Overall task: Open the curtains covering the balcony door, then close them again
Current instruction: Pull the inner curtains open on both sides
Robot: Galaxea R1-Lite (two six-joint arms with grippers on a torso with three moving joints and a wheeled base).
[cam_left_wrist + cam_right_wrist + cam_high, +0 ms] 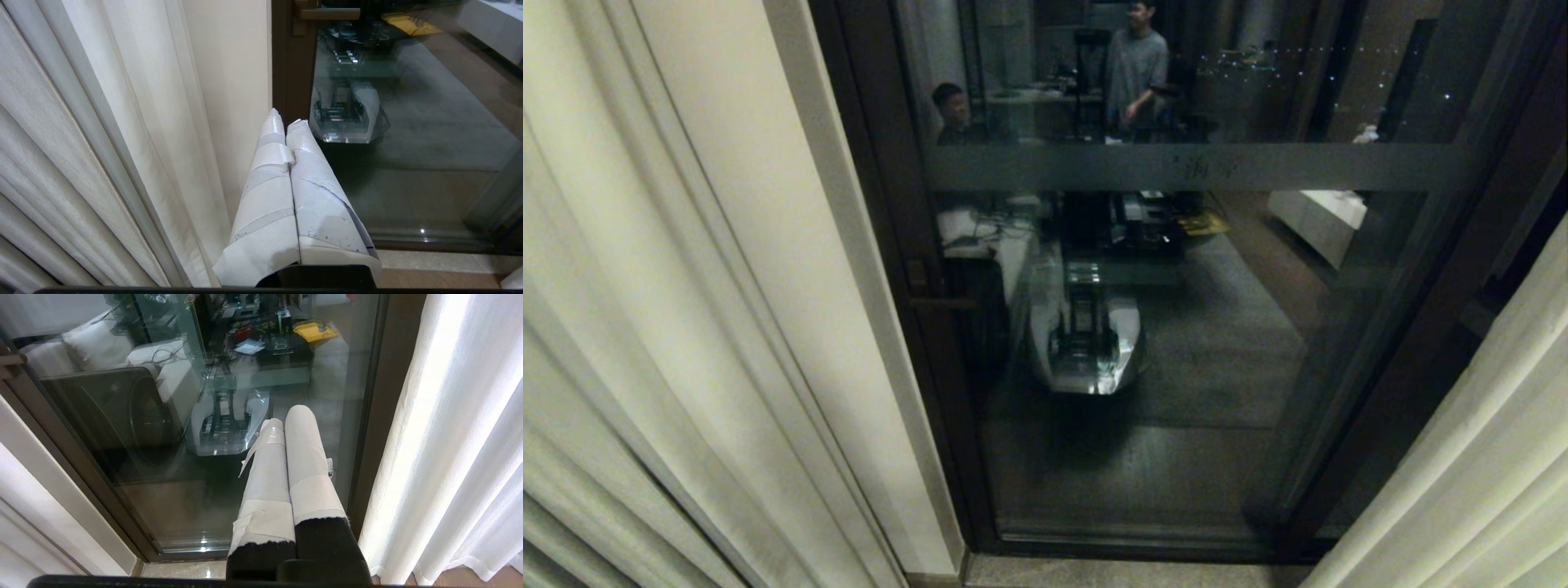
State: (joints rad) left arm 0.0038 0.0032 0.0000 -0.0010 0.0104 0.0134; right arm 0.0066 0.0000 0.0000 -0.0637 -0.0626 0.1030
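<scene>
Balcony door [1176, 327]: dark frame, frosted band, room reflected. Curtains [645, 327]: parted, one panel outboard of each gripper. Left gripper [284, 118], right gripper [286, 416]: jaws clenched, empty.

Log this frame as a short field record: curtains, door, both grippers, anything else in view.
curtains: left panel and right panel drawn apart to the sides
balcony door: glass uncovered, dark frame, frosted band
left gripper: shut, empty, beside the left panel, no contact visible
right gripper: shut, empty, before the glass, right panel alongside
reflection: robot base, two people
task stage: curtains open
</scene>
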